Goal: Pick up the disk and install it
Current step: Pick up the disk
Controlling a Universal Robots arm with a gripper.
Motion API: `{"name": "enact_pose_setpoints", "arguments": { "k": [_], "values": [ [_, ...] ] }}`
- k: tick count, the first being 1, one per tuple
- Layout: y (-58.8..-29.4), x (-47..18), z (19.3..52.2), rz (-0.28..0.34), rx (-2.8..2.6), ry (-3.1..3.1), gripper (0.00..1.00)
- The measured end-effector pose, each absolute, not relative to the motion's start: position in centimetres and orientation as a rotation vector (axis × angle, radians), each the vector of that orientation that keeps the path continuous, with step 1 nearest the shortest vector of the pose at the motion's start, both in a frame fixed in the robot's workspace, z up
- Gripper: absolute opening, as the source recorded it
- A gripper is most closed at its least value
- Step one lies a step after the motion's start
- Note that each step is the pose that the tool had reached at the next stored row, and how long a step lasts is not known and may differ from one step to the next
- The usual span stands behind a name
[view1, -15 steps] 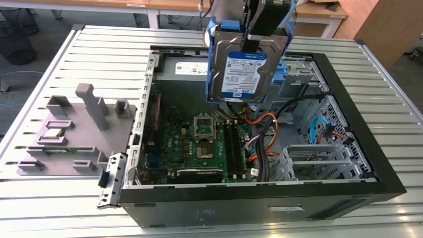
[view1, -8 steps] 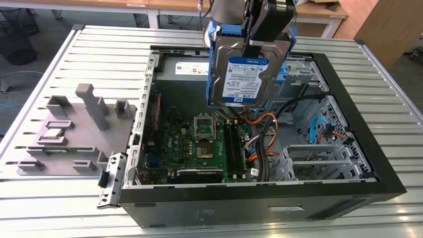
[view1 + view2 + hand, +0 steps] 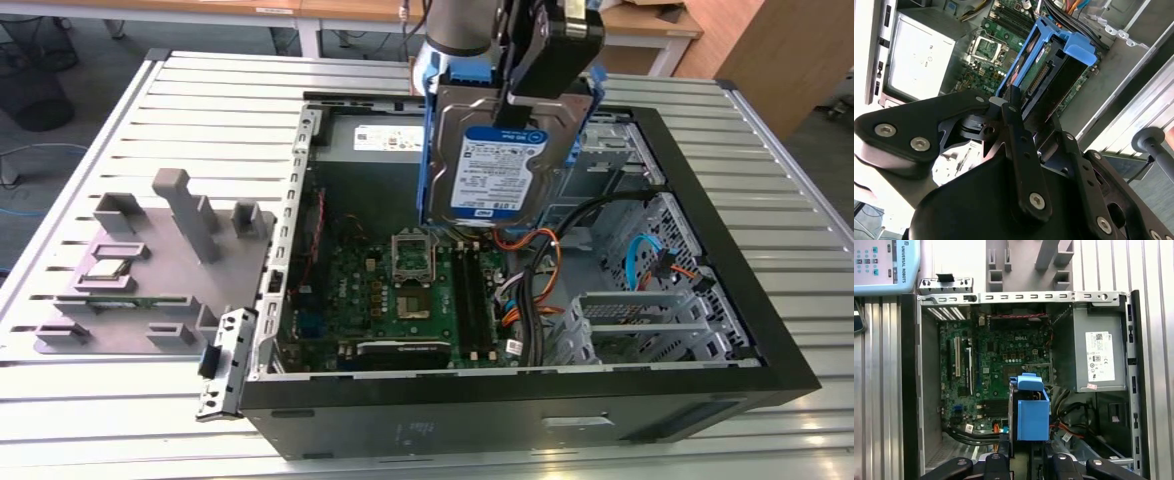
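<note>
Count: one end effector (image 3: 525, 95), one disk (image 3: 497, 160) and one open computer case (image 3: 534, 405), the case lying on its side on the slatted metal desk (image 3: 200, 95).

End effector: clamped on the disk, gripping it by the upper end. In the second wrist view the fingers (image 3: 1013, 117) pinch that end from both sides.

Disk: off the desk, hanging upright above the open case. Its one blue-and-white label (image 3: 494, 180) faces the exterior camera. It has two blue rails (image 3: 431, 150), one along each long edge. In the first wrist view its blue upper end sits over the motherboard (image 3: 400, 300), just beside the power supply (image 3: 380, 135). I cannot tell how close the lower end stands to the board.

Inside the case:
- One motherboard with one processor socket (image 3: 411, 258).
- One grey power supply with a white label, against the case wall behind the disk in the exterior view.
- One light-blue cable (image 3: 638, 255), on the exterior view's right.
- A bundle of black cables and some orange wires, too tangled to count.

Outside the case:
- One grey fixture (image 3: 160, 265) with several upright posts, on the desk at the exterior view's left, just beside the case and well apart from the disk.
- One light-blue pendant (image 3: 884, 262) beside the case in the first wrist view.
</note>
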State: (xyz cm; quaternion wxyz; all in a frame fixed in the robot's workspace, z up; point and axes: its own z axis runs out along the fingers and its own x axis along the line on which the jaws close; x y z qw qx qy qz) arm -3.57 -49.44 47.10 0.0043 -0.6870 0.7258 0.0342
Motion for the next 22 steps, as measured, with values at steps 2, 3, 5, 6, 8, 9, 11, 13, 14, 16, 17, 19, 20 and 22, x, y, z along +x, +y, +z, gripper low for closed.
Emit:
{"name": "enact_pose_setpoints", "arguments": {
  "k": [2,3,5,6,8,9,11,13,14,16,17,19,20,22],
  "values": [
    [-49.7,-3.6,47.1,0.107,-2.152,2.274,0.35],
    [-49.8,-3.6,47.1,0.107,-2.152,2.274,0.35],
    [-50.1,-3.5,47.1,0.107,-2.152,2.275,0.35],
    [-50.2,-3.5,47.1,0.107,-2.152,2.275,0.35],
    [-50.5,-3.5,47.1,0.107,-2.151,2.275,0.35],
    [-50.6,-3.5,47.0,0.107,-2.151,2.275,0.35],
    [-50.9,-3.5,47.0,0.107,-2.151,2.275,0.35],
    [-51.1,-3.5,47.0,0.107,-2.15,2.276,0.35],
    [-51.2,-3.5,47.0,0.107,-2.149,2.277,0.35],
    [-51.5,-3.4,47.0,0.107,-2.147,2.279,0.35],
    [-51.6,-3.4,47.0,0.107,-2.146,2.28,0.35],
    [-51.8,-3.3,47.0,0.107,-2.144,2.282,0.35],
    [-51.9,-3.3,47.0,0.107,-2.143,2.282,0.35],
    [-52.0,-3.3,47.0,0.107,-2.142,2.284,0.35]
  ]
}}
